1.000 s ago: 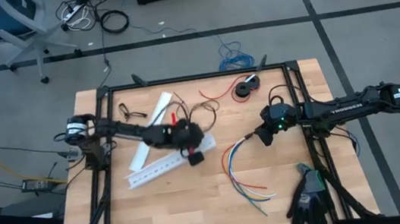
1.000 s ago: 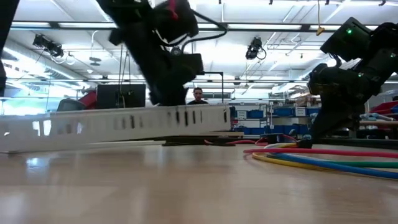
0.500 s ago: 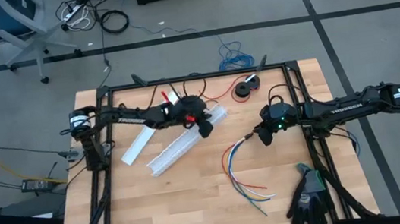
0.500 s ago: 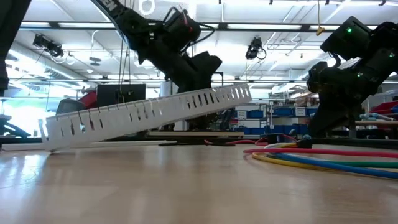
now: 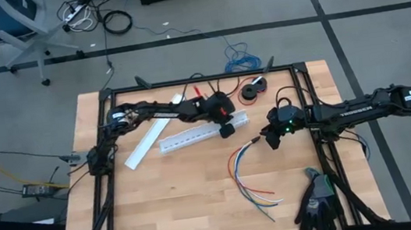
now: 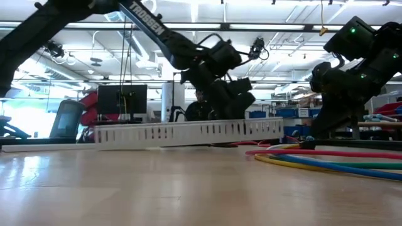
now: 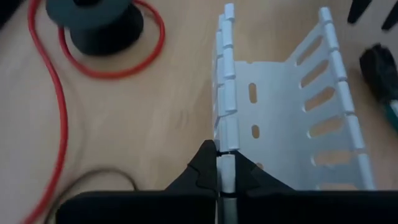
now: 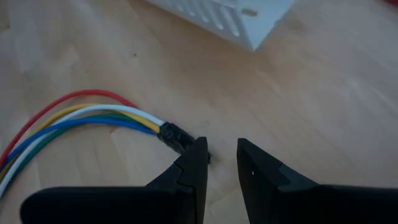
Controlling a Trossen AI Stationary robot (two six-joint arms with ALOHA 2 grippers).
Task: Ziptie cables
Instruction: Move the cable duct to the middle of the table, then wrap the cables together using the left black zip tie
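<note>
A preparing step is in hand: the white slotted cable duct [image 7: 292, 112] is pinched by one wall between the fingers of the left gripper [image 7: 219, 177], which are pressed together on that thin wall. The duct is carried toward the cables [image 5: 248, 176], which lie on the table [image 5: 186, 212] with their black-sleeved end just in front of the right gripper [image 8: 217, 163]. The fingers of the right gripper are seen a little spread, with nothing between them; the sleeve sits beside one fingertip, and contact cannot be told. No ziptie is seen on the bunch yet. For the next move, it is judged that the duct must be set down near the cables. Compared with one second before, the duct is shifted from the table's left part toward the middle, while the right gripper and the cables are unchanged.
</note>
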